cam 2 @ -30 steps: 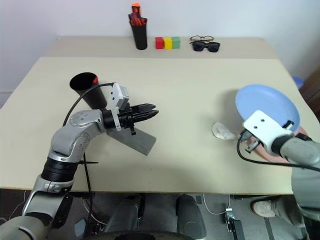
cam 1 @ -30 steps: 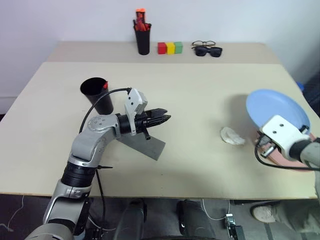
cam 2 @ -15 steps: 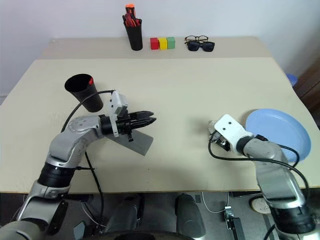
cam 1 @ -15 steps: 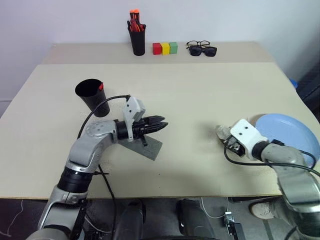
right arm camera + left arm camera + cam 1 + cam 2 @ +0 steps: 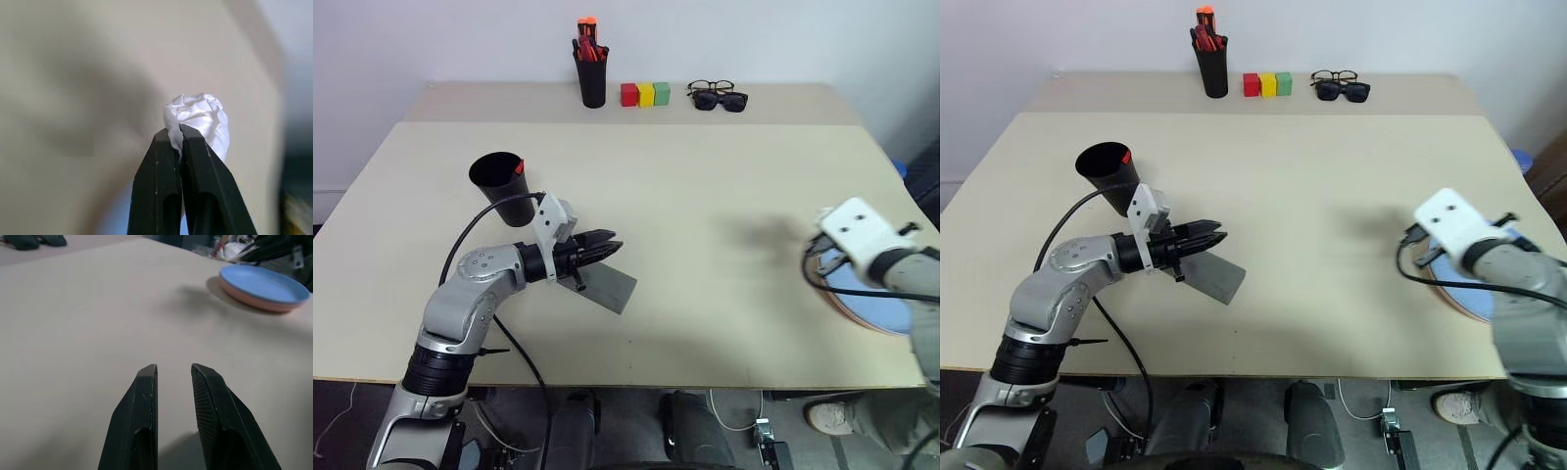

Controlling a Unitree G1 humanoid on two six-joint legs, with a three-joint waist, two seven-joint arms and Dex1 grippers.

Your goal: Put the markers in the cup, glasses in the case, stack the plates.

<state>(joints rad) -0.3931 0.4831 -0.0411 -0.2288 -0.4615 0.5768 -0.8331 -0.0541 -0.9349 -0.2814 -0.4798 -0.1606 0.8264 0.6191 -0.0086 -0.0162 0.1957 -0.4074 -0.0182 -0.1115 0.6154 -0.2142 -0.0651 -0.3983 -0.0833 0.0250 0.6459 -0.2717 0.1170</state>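
No legible text or labels anywhere.

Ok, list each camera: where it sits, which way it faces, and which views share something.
Head eyes: look forward and down over the table; both arms show.
Left wrist: looks along the left end effector across the table to the stacked plates.
Right wrist: looks along the right end effector, shut on a crumpled white wad.
Shared: the plates, seen from the head and the left wrist.
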